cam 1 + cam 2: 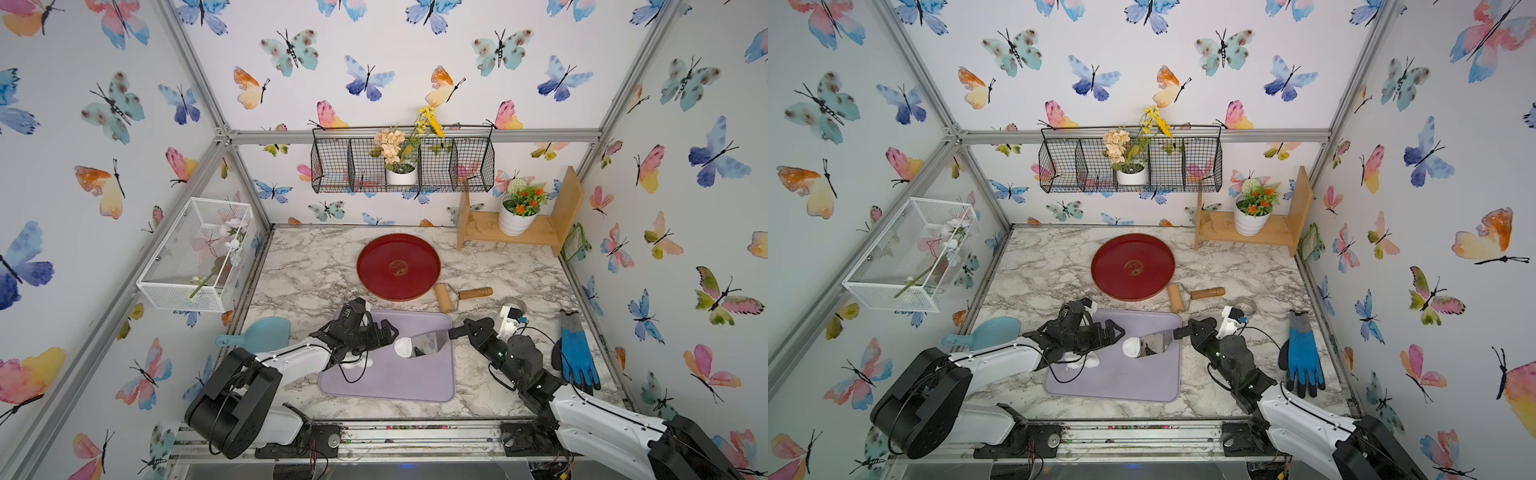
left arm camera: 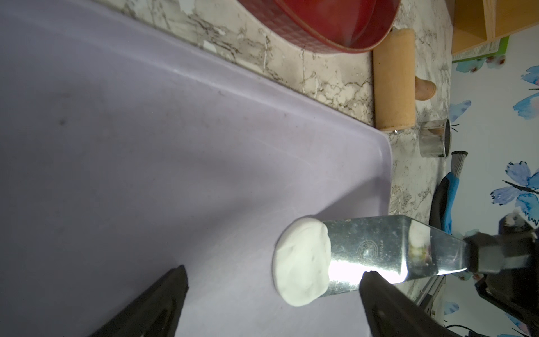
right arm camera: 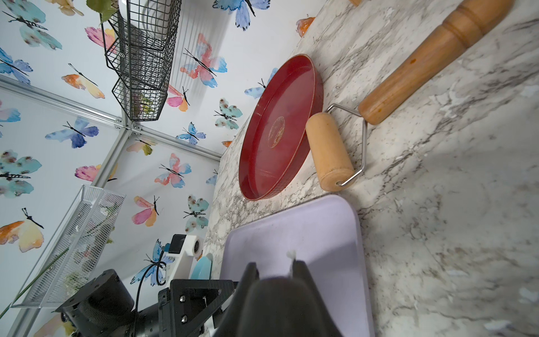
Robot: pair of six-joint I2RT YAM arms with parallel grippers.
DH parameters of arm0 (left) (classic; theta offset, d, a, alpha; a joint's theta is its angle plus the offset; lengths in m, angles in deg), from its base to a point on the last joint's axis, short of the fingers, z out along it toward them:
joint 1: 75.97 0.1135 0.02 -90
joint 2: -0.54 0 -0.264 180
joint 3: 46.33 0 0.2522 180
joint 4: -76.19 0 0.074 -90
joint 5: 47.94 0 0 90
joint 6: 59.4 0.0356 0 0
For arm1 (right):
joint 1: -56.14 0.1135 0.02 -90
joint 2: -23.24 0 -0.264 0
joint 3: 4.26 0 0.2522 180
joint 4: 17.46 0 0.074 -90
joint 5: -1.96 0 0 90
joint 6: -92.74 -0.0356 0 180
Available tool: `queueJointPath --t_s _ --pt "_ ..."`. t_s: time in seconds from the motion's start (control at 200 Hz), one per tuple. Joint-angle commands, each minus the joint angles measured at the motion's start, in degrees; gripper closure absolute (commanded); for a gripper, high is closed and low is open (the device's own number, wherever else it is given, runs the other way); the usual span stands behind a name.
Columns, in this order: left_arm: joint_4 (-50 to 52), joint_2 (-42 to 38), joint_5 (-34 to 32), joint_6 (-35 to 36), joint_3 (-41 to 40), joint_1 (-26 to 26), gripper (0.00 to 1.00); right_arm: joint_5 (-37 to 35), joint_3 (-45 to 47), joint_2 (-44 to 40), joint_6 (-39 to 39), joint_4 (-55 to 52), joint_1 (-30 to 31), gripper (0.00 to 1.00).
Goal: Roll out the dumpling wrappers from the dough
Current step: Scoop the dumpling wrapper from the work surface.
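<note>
White round wrapper [image 2: 302,262] lies on our purple mat [image 2: 116,146], touching the front edge of the metal scraper [image 2: 379,251]. Our right tool [image 1: 468,323] clenches the scraper's handle; our left tool [image 2: 275,270], spread wide and empty, sits nearer, just beside the wrapper.

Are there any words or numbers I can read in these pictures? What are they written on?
Nothing here is clear enough to read.
Metal scraper: a round stamp and a tiny row of characters on the blade, too faint to read.
Red tray: a round gold emblem in the middle, too blurred to read.
Green card beside the wooden shelf: print too small to read.
</note>
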Motion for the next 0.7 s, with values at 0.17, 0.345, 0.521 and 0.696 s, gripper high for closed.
queueJointPath --t_s 0.17,0.345,0.521,0.696 --pt "5.86 1.03 -1.50 -0.19 -1.62 0.32 0.01 0.60 1.06 -1.13 -2.92 5.12 0.35 0.98" --pt "5.87 1.15 -1.42 -0.09 -1.55 0.28 0.01 0.87 0.99 -0.81 -3.65 6.65 0.35 0.98" --pt "5.92 0.93 -1.48 -0.10 -1.53 0.32 0.01 1.31 0.75 0.56 -4.55 9.33 0.35 0.97" --pt "6.27 1.03 -1.48 -0.06 -1.17 0.32 0.01 1.75 -0.67 1.77 -4.15 8.36 0.35 0.98"
